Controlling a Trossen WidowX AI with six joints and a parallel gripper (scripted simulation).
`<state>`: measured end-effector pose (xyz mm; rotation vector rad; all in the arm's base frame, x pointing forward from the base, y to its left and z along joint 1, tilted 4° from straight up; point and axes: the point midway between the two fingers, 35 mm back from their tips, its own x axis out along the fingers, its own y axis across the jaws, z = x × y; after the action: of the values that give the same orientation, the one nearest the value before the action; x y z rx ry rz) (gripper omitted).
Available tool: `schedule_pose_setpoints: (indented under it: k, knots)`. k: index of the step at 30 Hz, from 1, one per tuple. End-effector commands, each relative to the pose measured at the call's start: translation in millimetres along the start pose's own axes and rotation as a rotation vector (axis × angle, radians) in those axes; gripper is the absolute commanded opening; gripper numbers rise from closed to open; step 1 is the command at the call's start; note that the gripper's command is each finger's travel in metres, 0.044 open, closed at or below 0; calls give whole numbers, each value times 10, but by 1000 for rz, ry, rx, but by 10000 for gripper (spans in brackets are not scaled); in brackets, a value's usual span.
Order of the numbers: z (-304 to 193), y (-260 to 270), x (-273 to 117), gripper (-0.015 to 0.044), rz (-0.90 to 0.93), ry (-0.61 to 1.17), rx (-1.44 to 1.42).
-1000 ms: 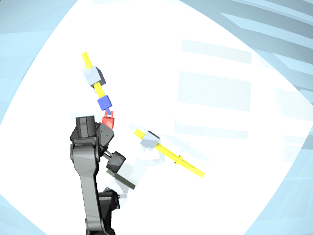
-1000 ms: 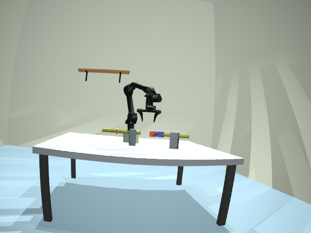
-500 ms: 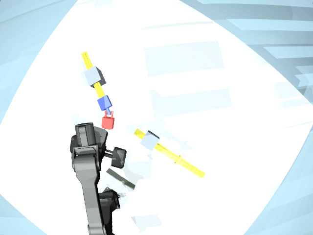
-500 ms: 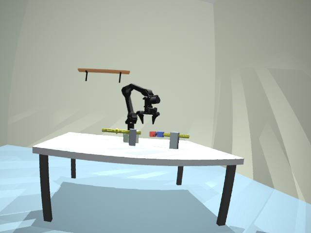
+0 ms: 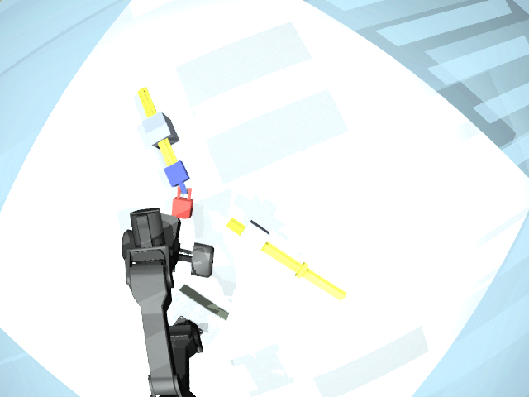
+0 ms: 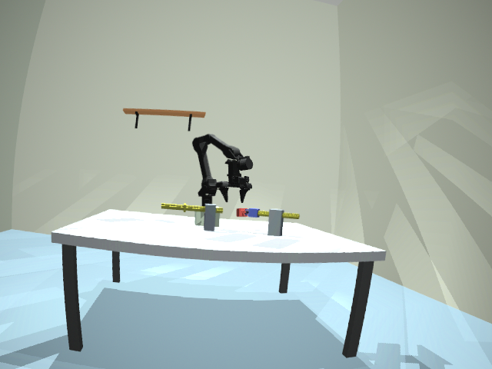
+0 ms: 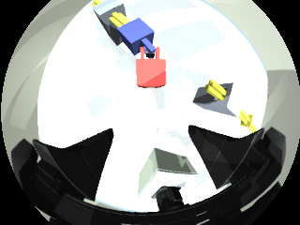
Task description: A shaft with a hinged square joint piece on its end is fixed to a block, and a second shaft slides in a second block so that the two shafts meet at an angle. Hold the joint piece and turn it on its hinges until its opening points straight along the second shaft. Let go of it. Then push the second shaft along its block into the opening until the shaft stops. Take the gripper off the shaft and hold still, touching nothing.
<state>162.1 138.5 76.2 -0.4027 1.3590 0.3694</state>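
Note:
The red joint piece [image 5: 182,208] [image 6: 241,212] [image 7: 151,72] hangs on hinge arms from the blue piece [image 5: 175,173] [image 6: 254,212] [image 7: 136,34] on the first yellow shaft [image 5: 168,152] [image 7: 119,20], held by a grey block [image 5: 155,128] [image 6: 275,222]. In the top view its free end faces down the picture, not along the second shaft. The second yellow shaft [image 5: 282,257] [image 6: 171,206] [image 7: 216,90] runs through its block [image 6: 209,218] [image 7: 220,103], its near end apart from the red piece. My gripper [image 6: 234,201] [image 7: 151,127] is open and empty, above and beside the red piece; the top view hides the fingers.
A pale block with a dark face [image 5: 204,301] [image 7: 173,161] stands near the arm's base. The second shaft carries a raised collar [image 5: 302,270]. A wooden shelf [image 6: 163,112] is on the wall behind. Everything stands on the white table [image 6: 131,238].

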Motion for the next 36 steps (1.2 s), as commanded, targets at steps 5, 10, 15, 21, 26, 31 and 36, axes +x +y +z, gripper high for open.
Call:
schedule_pose_setpoints:
  k: [5, 10, 15, 21, 26, 31, 36]
  knots:
    - [-81, -19, 354, 440, -7, 11, -6]
    - [-136, -30, 533, 440, -7, 11, -6]
    - [-86, -29, 542, 440, -7, 11, -5]
    - [133, -26, 564, 440, -6, 8, -1]
    - [314, -25, 594, 440, -7, 7, -3]
    - [494, -29, 637, 440, -7, 6, -5]
    - [546, -31, 663, 440, -7, 6, -6]
